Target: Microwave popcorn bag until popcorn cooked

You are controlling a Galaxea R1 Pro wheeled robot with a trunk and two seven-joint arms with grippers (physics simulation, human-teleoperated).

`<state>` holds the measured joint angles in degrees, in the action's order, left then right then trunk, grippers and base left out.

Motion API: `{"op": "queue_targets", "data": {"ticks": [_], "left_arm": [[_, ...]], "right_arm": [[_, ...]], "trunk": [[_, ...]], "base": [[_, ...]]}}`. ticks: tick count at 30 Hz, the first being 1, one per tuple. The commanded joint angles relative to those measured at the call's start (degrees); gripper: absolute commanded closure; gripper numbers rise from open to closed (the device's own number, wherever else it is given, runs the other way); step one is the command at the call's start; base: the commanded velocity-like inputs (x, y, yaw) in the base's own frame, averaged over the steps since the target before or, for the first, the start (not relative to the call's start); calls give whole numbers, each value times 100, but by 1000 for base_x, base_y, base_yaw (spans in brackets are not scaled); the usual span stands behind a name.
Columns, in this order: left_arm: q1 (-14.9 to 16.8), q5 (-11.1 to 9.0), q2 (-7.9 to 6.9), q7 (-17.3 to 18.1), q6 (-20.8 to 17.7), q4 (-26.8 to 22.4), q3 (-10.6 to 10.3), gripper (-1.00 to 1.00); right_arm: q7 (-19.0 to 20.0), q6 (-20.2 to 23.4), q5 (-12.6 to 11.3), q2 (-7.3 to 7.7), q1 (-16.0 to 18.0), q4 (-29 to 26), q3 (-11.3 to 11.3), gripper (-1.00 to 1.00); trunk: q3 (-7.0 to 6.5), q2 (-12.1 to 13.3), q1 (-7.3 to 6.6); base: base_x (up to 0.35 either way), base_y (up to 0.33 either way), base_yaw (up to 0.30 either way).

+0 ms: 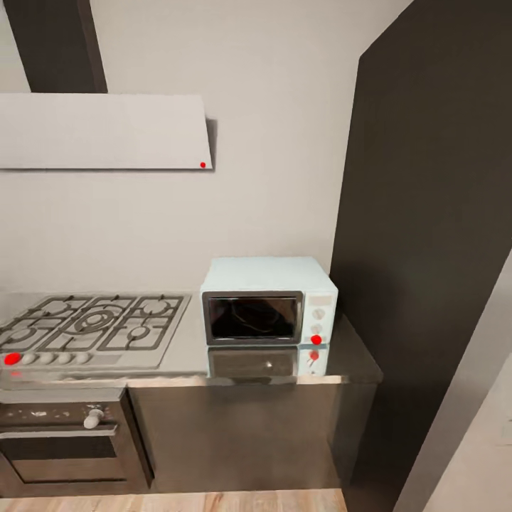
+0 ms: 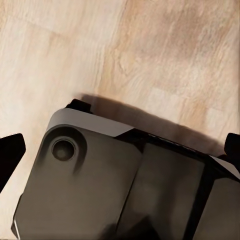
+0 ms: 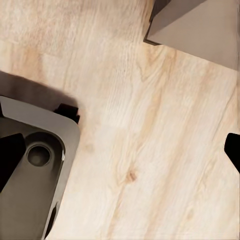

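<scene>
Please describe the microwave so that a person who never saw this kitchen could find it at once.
Find the grey countertop right of the gas hob. The microwave stands on it, beside the tall dark cabinet. It is the pale mint-blue box with dark glass door, shut.

Gas hob (image 1: 89, 323) and oven (image 1: 64, 444) cut off at frame edge (head view); microwave (image 1: 267, 309) knob markings illegible.

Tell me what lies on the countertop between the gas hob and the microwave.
Nothing: in the head view, the strip of countertop between the gas hob and the microwave is bare, glossy grey surface.
</scene>
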<state>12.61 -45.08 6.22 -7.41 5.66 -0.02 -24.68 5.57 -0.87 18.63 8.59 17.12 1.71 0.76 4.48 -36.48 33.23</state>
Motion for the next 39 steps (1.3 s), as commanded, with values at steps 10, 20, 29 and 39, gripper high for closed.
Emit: {"op": "queue_targets", "data": {"ticks": [10, 20, 29, 39], "left_arm": [[5, -61, -1, -26, 39, 2, -46, -100], [5, -63, -1, -25, 41, 2, -46, -100], [5, -63, -1, -28, 41, 2, -46, -100], [5, -55, 2, -27, 41, 2, -48, -100]], "right_arm": [[15, -19, 17, 2, 10, 12, 4, -100], [15, -29, 6, -6, 5, 14, 4, -100], [29, -156, -16, -6, 5, 14, 4, -100], [140, -130, -42, -460, 11, -601, -52, -100]], "trunk": [[37, -9, 3], [38, -9, 3], [38, -9, 3], [38, -9, 3]], "base": [[63, -77, 177], [1, -1, 4], [0, 0, 0], [0, 0, 0]]}}
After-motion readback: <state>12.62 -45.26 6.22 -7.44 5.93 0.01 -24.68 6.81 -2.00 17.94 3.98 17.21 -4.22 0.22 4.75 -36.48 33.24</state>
